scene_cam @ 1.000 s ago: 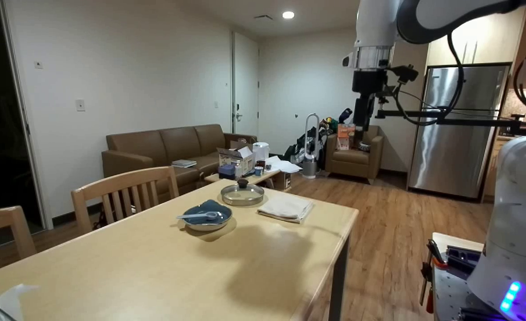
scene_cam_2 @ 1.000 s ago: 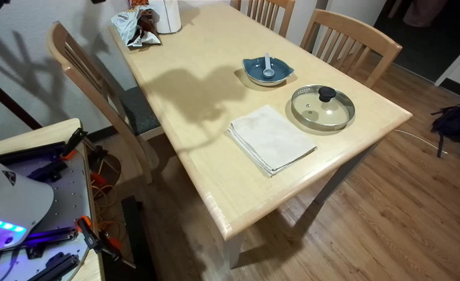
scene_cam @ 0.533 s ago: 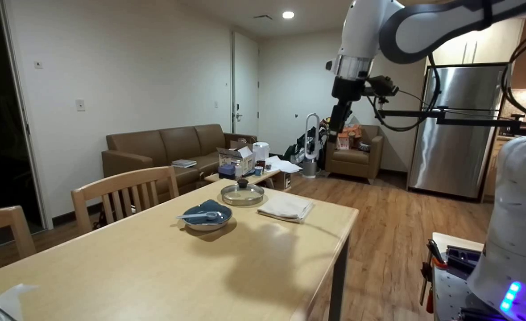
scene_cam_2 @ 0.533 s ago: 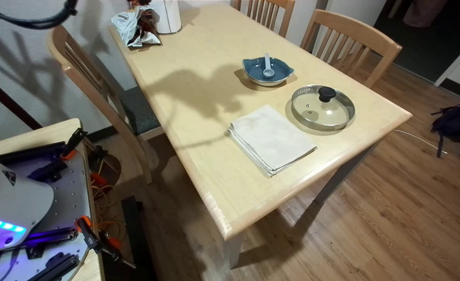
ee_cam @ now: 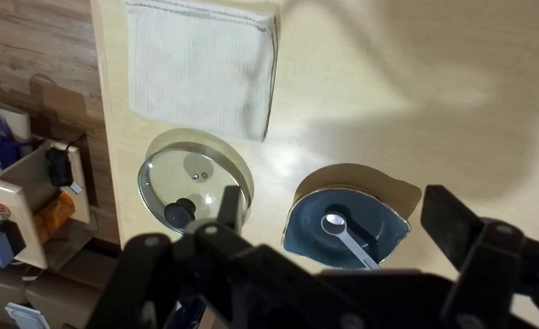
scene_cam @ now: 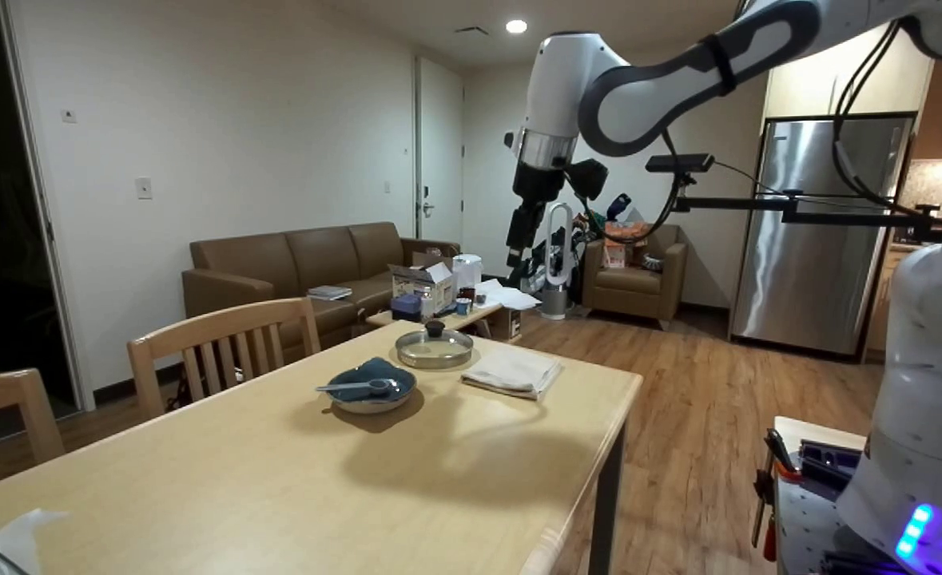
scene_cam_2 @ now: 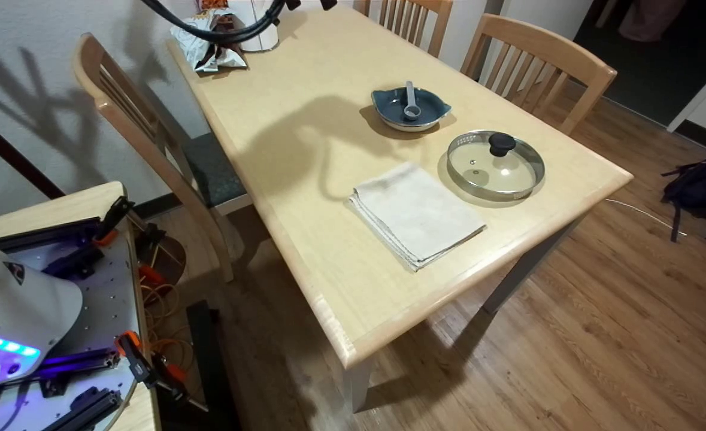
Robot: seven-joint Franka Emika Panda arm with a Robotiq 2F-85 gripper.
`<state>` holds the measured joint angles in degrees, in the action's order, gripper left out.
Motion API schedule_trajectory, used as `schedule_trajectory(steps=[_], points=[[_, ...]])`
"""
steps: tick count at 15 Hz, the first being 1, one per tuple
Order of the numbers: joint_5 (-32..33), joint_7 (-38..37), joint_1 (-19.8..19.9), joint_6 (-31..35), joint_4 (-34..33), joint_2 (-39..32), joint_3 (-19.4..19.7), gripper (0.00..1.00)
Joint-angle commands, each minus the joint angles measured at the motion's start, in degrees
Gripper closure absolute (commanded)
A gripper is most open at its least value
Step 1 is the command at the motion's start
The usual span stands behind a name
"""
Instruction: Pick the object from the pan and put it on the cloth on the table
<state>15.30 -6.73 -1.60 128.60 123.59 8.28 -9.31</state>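
"Claw [ee_cam: 333, 210] first, then. How does it stand?"

"With its fingers [ee_cam: 229, 205] well apart. In the wrist view your claw reaches in from the lower edge, one dark finger at the left and its partner at the right. In an exterior view you can see it at the end of your arm [scene_cam: 630, 112], tipped a little, hanging in the air well above the table [scene_cam: 279, 479]."

"What shows between the fingers?"

"Your pan [ee_cam: 306, 219], down on the table, and in it the spoon [ee_cam: 352, 245]. The spoon's round end sits on the blue inside; its handle crosses the rim, and in both exterior views you'll see the tip poke past it."

"Then the cloth [scene_cam_2: 415, 215]?"

"Your cloth lies folded flat near the table's end, bare table between it and the pan. The glass lid [scene_cam_2: 493, 172] sits just beside the cloth, black knob [scene_cam_2: 501, 143] up, and near the pan too."

"Farther out?"

"A broad shadow [scene_cam_2: 305, 140] spreads over the table beside the pan. You have a wooden chair [scene_cam_2: 559, 49] past the pan and another chair [scene_cam_2: 212, 170] on the opposite side. On the table's far end lies a crumpled bag [scene_cam_2: 200, 48], partly behind a loop of cable [scene_cam_2: 227, 38]. Beyond, in an exterior view, you'll find a brown sofa [scene_cam: 315, 262], an armchair [scene_cam: 634, 279] and a steel fridge [scene_cam: 822, 239]."
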Motion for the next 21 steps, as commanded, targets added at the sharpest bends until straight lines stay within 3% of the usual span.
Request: schedule_trajectory(steps=[1, 2, 4, 6, 12, 13, 15, 18, 21], points=[[0.16, -0.10, -1.02, -0.16, -0.58, -0.52, 0.97, 0.00], [-0.19, -0.19, -0.98, -4.04, -1.98, -1.21, 0.91, 0.00], [-7.54, 8.05, -2.05, -9.20, -6.96, -4.93, 2.25, 0.00], [-9.99, 13.22, -2.19, -16.33, -15.32, -10.62, 3.02, 0.00], [-2.00, 23.06, -1.15, -38.24, -35.26, -24.21, 5.91, 0.00], [-4.24, 19.11, -1.56, -32.37, -27.24, -18.54, 5.61, 0.00], [-3.08, 21.17, -1.31, -35.60, -32.05, -22.38, 6.24, 0.00], [-2.97, 21.55, -1.39, -36.32, -33.71, -23.90, 6.25, 0.00], [-4.09, 34.53, -0.31, -36.92, -38.56, -28.49, 5.35, 0.00]])
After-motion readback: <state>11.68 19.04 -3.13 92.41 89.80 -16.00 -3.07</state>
